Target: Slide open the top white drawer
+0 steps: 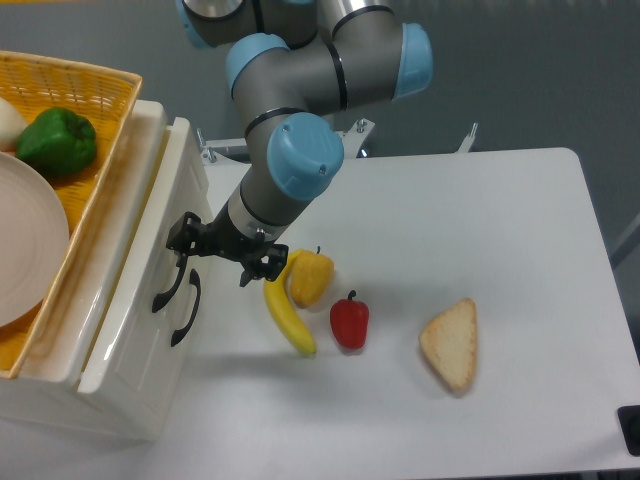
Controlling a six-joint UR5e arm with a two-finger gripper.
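The top white drawer (130, 300) is the glossy cream front at the left, with its curved black handle (165, 288). Its front stands slightly out from the cabinet body. My gripper (218, 255) hangs right in front of the drawer with its jaws spread. Its left finger (182, 236) is at the upper end of the handle, touching or nearly touching it. The other finger (256, 272) is over the table by the banana. Nothing is clamped between the fingers.
The lower drawer's black handle (188, 308) sits just right of the top one. A yellow wicker basket (100, 90) on the cabinet holds a green pepper (57, 140) and a plate (25, 240). A banana (288, 318), yellow pepper (312, 278), red pepper (349, 322) and bread slice (452, 344) lie on the table.
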